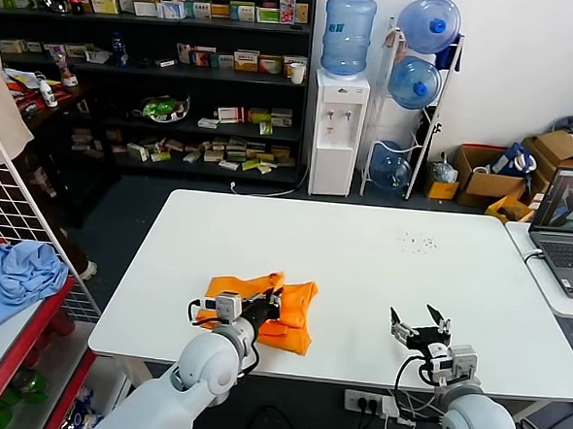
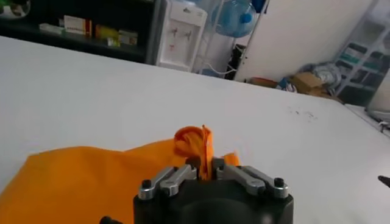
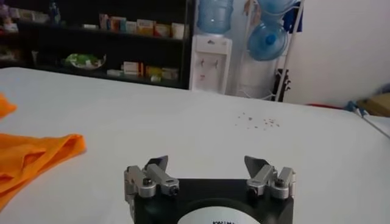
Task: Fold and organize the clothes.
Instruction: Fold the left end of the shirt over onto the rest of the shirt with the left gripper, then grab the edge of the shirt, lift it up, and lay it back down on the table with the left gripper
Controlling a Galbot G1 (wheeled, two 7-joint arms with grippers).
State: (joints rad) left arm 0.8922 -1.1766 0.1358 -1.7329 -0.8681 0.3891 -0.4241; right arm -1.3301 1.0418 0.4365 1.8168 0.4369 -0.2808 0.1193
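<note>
Looking down, I count one orange T-shirt (image 1: pixel 279 311) bunched near the white table's (image 1: pixel 361 268) front edge. My left gripper (image 2: pixel 205 165) has its fingers nipping a raised fold of it. My right gripper (image 1: pixel 419 327) hovers nearby, fingers spread wide, holding nothing.

T-shirt (image 1: pixel 283 310) | bright orange | crumpled, partly folded | table's near-left edge
</note>
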